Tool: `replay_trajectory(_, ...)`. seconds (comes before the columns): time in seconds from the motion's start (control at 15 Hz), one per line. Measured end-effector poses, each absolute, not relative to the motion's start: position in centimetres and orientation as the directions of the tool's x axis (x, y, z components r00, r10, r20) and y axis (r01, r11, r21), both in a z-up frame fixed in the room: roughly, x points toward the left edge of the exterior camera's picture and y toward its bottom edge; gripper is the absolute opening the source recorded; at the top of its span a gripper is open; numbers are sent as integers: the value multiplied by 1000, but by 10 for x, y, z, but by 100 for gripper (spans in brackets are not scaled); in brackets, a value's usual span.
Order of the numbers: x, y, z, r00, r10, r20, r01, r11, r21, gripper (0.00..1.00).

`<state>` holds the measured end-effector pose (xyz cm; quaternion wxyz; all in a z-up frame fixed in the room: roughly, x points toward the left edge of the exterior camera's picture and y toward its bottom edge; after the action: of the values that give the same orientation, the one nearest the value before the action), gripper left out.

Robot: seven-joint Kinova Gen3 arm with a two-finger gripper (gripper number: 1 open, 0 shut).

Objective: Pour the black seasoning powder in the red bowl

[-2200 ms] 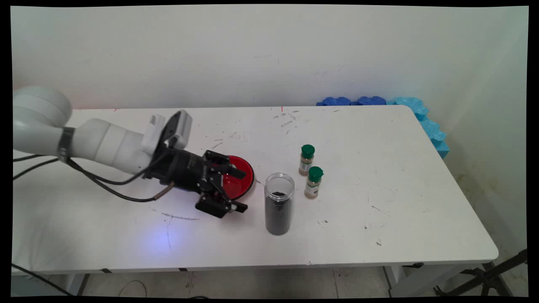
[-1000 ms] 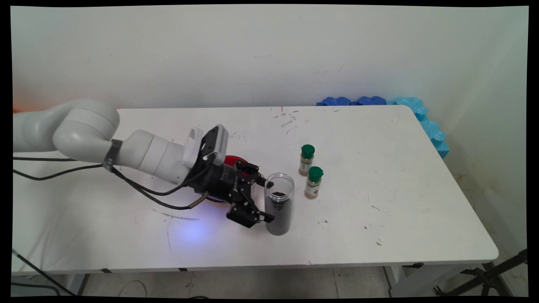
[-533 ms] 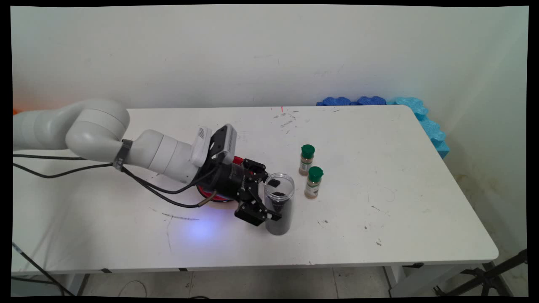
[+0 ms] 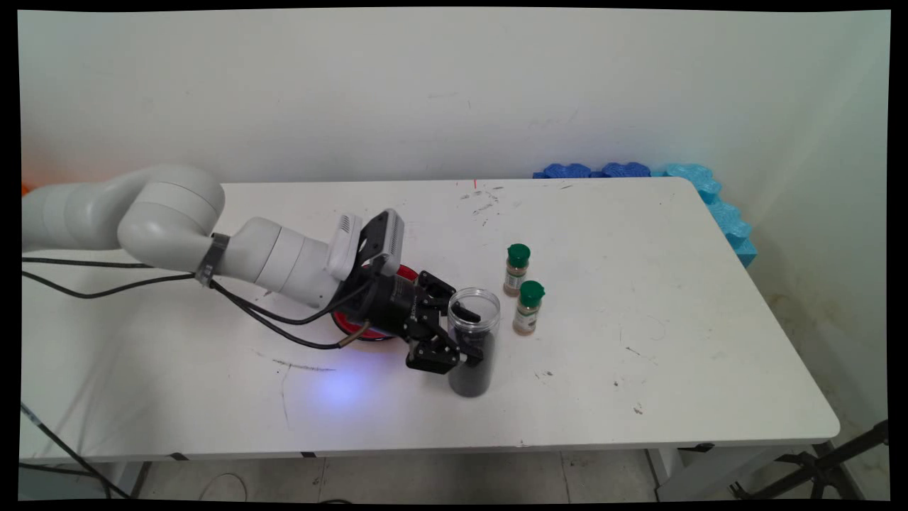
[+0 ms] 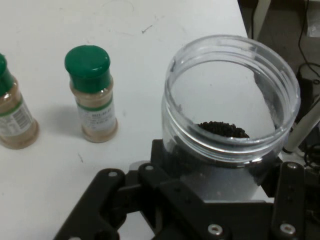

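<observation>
A white bench [image 4: 638, 369], scuffed and pen-marked, runs back to a plain pale wall, with blue foam [image 4: 681, 186] wedged at its far right corner.

Take the clear jar [image 4: 471, 341] as the landmark: it stands open-mouthed and upright near the bench's front half, about two-thirds full of dark granules [image 5: 223, 129]. The black pincer [image 4: 464, 339] comes in low from the jar's left, one finger on the near side of the wall and one on the far side, straddling the body just below the rim. Whether the fingers press on the plastic or merely flank it cannot be told from either view.

By its look the jar is rigid, smooth plastic, fairly heavy with its fill and lidless, so it may slip or spill if tipped; a hold on the straight wall under the rim seems best.

Just behind the jar to its left a red bowl [image 4: 355, 331] shows past the wrist. Just right and farther back stand two green-capped spice bottles [image 4: 529, 308], [image 4: 516, 270], close together and apart from the jar.
</observation>
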<state>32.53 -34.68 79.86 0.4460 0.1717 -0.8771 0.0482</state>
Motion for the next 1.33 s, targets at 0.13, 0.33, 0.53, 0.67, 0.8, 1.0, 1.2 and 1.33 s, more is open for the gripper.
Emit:
replay_trajectory(0.13,326,-346,803,-545,-260,797,-342,937,72,0)
replay_trajectory(0.33,333,-345,817,-558,-258,789,-343,937,64,0)
replay_trajectory(0.53,341,-342,835,-559,-265,786,-353,933,64,0)
replay_trajectory(0.67,347,-339,853,-554,-275,786,-360,930,71,0)
replay_trajectory(0.8,355,-337,871,-545,-293,786,-373,924,85,0)
replay_trajectory(1.0,365,-338,896,-538,-323,778,-391,914,109,0)
replay_trajectory(1.2,376,-339,920,-537,-340,772,-399,909,122,0)
replay_trajectory(1.33,382,-340,932,-531,-354,770,-406,904,135,0)
